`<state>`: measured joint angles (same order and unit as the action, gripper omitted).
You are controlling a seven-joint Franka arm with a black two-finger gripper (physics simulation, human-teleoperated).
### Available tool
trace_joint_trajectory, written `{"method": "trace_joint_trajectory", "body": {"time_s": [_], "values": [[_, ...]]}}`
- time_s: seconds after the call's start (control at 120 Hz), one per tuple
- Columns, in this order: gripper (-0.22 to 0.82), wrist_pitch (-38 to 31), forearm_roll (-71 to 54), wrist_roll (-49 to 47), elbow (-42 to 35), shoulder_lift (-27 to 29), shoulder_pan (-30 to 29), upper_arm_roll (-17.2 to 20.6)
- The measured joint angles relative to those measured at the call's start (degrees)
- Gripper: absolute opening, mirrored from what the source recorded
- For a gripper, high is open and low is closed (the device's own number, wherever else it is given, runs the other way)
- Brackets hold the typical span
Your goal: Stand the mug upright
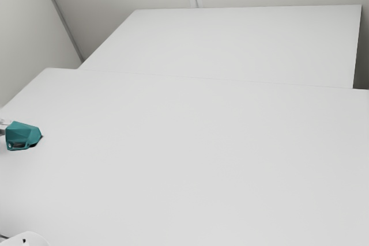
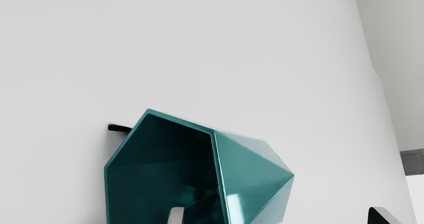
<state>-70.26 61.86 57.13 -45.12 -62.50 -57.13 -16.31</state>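
The pale desk [image 1: 196, 159] bears the teal mug [image 1: 22, 135], lying on its side near the exterior view's left edge. The jaws [image 2: 277, 215] stand wide, one fingertip [image 2: 176, 215] across its mouth — an off-centre squeeze could make it roll. Contact is unclear; the wrist view crops the mug.

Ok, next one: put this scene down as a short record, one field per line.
object: teal faceted mug
pose: on its side, not upright
surface: white table
place: near the exterior view's left edge
gripper: open, one fingertip overlapping the mug's mouth, the other beyond the mug
inside or above mouth: cannot tell
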Motion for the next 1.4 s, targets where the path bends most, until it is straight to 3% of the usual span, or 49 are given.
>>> {"method": "trace_joint_trajectory", "body": {"time_s": [0.067, 0.267, 0.458, 0.683, 0.925, 1.142, 1.4], "values": [[0.52, 0.16, 0.54, -0.31, -0.34, -0.10, 0.15, 0.16], [0.07, 0.59, 2.10, -1.09, -0.87, -0.13, 0.26, 0.30], [-0.10, 1.30, 3.96, -1.81, -1.67, 0.80, 0.37, 1.22], [-0.15, 2.42, 3.89, -2.49, -5.77, 6.22, 1.42, 2.48], [-0.17, 0.96, -10.28, -3.49, -16.47, 22.84, 13.16, 2.52], [-0.18, -12.38, -28.17, -5.13, -36.63, 41.12, 28.54, 2.04], [-0.18, -29.05, -45.45, -10.94, -49.14, 50.97, 46.96, 0.41]]}}
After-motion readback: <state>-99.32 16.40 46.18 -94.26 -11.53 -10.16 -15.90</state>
